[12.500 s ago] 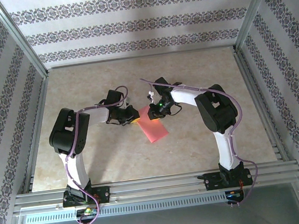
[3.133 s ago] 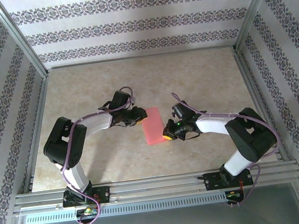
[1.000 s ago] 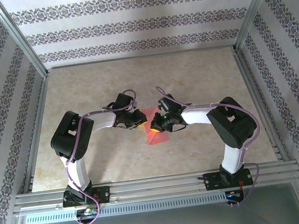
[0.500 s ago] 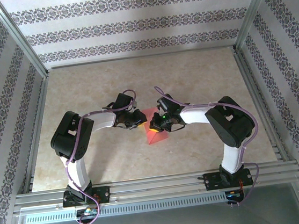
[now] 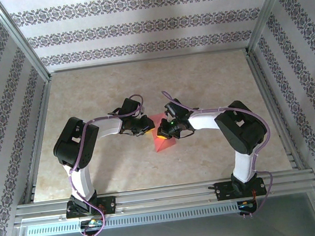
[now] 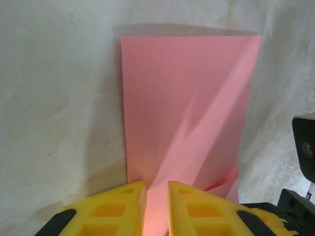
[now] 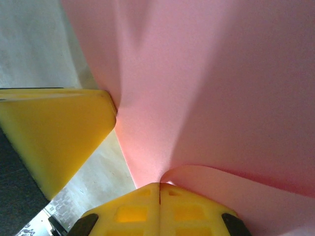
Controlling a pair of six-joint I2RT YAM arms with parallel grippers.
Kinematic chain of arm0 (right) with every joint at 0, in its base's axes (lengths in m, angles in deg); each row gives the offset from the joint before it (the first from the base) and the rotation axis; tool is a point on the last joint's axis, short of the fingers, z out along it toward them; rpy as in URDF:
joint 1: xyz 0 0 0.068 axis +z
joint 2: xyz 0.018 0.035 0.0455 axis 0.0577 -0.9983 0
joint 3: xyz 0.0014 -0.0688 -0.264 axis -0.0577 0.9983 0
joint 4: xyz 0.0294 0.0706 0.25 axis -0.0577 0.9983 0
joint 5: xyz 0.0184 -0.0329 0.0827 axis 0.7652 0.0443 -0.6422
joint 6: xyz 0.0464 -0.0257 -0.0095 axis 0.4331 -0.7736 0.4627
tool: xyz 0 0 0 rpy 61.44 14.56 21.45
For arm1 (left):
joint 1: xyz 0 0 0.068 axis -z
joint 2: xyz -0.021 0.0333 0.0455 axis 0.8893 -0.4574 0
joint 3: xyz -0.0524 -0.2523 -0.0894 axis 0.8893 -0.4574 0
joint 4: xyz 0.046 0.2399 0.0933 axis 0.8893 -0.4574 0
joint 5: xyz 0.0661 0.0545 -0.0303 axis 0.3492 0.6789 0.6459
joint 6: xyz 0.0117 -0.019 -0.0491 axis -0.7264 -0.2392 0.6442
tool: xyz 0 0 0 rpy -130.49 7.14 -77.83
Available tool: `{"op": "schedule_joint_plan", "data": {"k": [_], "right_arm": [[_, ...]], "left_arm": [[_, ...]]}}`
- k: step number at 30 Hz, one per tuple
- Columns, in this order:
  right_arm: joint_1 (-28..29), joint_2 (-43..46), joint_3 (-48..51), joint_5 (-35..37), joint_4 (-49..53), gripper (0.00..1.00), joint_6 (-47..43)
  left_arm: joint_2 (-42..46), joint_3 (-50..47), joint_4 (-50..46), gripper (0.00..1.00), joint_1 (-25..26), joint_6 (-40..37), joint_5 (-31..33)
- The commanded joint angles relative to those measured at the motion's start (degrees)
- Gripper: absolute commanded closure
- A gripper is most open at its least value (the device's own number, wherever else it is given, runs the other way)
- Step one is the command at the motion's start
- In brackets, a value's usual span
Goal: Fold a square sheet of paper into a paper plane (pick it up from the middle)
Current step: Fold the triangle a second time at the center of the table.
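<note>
The square sheet of paper [image 5: 166, 144], pink-red and folded to an oblong, lies mid-table between the two arms. In the left wrist view the sheet [image 6: 187, 98] lies flat with a diagonal crease. My left gripper [image 6: 156, 189] rests on its left edge, fingers [image 6: 123, 206] a narrow gap apart with the paper beneath them. My right gripper [image 7: 159, 186] is shut, and a curled flap of the sheet [image 7: 221, 88] rises from its closed tips. In the top view the left gripper [image 5: 146, 129] and right gripper [image 5: 160, 133] nearly touch over the paper's middle.
The beige table [image 5: 142, 85] is walled in by patterned panels and aluminium posts. A rail [image 5: 166, 196] runs along the near edge at the arm bases. A yellow finger of the left gripper [image 7: 54, 132] stands close beside the right one.
A few seconds ago the right gripper was at the paper's right edge; it has since swung left over the sheet, carrying a flap with it. Almost nothing has shifted in the last second.
</note>
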Motion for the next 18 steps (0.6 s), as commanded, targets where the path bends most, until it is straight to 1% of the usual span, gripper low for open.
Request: {"op": "schedule_joint_plan", "data": {"k": [1, 18], "right_arm": [[0.7, -0.9, -1.1, -0.2, 1.4, 0.98, -1.2], [0.9, -1.0, -1.3, -1.4, 3.1, 0.97, -2.9]], "left_arm": [[-1.6, -0.4, -3.9, 0.8, 0.6, -1.3, 1.0], [-1.9, -0.3, -3.9, 0.79, 0.6, -1.2, 1.0]]}}
